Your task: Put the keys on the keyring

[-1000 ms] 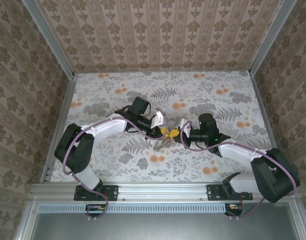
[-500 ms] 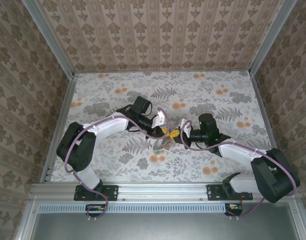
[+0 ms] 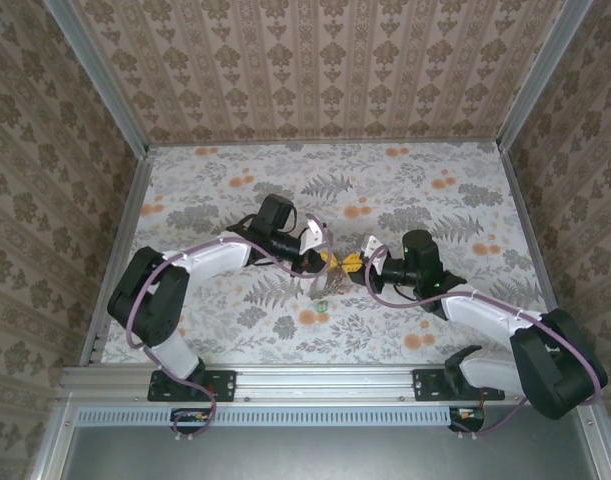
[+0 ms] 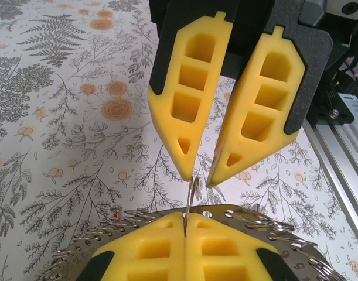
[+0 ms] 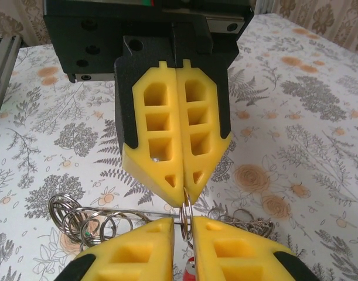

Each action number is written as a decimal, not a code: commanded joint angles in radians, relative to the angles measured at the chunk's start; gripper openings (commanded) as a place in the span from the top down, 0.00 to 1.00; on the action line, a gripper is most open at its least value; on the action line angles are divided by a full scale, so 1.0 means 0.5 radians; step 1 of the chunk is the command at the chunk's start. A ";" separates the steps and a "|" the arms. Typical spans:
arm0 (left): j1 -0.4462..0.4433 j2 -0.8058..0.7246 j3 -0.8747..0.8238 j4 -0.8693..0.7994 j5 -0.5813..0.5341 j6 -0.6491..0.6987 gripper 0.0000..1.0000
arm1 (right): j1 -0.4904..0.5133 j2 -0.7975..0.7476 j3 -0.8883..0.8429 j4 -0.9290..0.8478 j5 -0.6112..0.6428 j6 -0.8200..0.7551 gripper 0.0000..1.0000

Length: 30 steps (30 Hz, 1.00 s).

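Threading step under way: left claw (image 5: 184,196) clenched on the keyring (image 4: 193,190), held edge-on; right claw (image 4: 199,178) just beside the keyring, slightly parted. Next, likely: pinch the red key (image 5: 190,271) under the keyring, thread on.

The left hand (image 4: 185,218) has clamped shut on the keyring (image 4: 261,218), and the right hand (image 4: 200,178) has parted its fingers slightly.

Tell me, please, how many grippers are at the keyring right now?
2. The left gripper, reaching in from the left, is shut on the keyring; the right gripper faces it tip to tip, jaws slightly apart.
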 commanded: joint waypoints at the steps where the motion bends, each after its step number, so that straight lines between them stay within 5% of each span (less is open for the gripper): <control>1: 0.013 -0.090 -0.026 0.182 0.116 -0.110 1.00 | 0.009 -0.012 -0.033 0.129 0.002 0.040 0.82; 15: 0.014 -0.124 -0.096 0.326 0.144 -0.213 1.00 | 0.010 0.096 -0.010 0.200 0.023 0.023 0.82; 24: 0.004 -0.152 -0.109 0.258 0.066 -0.175 1.00 | 0.010 0.058 0.042 0.065 -0.005 -0.121 1.00; 30: -0.038 -0.096 -0.009 0.035 0.041 -0.038 0.85 | 0.010 0.032 0.171 -0.223 -0.093 -0.252 1.00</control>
